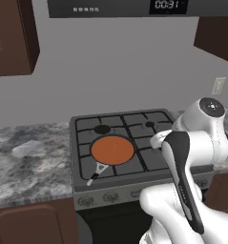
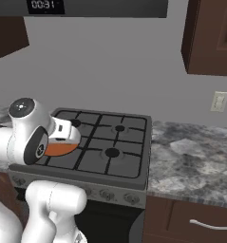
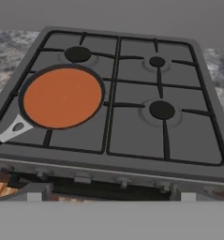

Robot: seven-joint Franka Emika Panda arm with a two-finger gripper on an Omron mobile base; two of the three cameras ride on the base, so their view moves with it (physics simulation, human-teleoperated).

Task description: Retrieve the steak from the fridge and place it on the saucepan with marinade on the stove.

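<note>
The saucepan with marinade (image 1: 112, 149) sits on the front left burner of the stove (image 1: 134, 124), its orange-brown inside bare and its short handle (image 1: 97, 172) pointing to the front left corner. In the hand view the saucepan (image 3: 62, 97) lies to the left on the stove (image 3: 132, 126). My gripper (image 1: 157, 139) hovers in front of the stove, short of its front edge; from the right, the gripper (image 2: 66, 132) covers most of the saucepan (image 2: 58, 150). Nothing shows between its jaws, which stand open. The steak and the fridge are out of view.
Grey speckled counter (image 1: 25, 157) runs left of the stove, and more counter (image 2: 195, 156) runs right of it. Knobs (image 1: 110, 196) line the stove front. Dark wood cabinets (image 2: 212, 38) and a microwave (image 1: 120, 7) hang above. A wall socket (image 2: 220, 101) is at the right.
</note>
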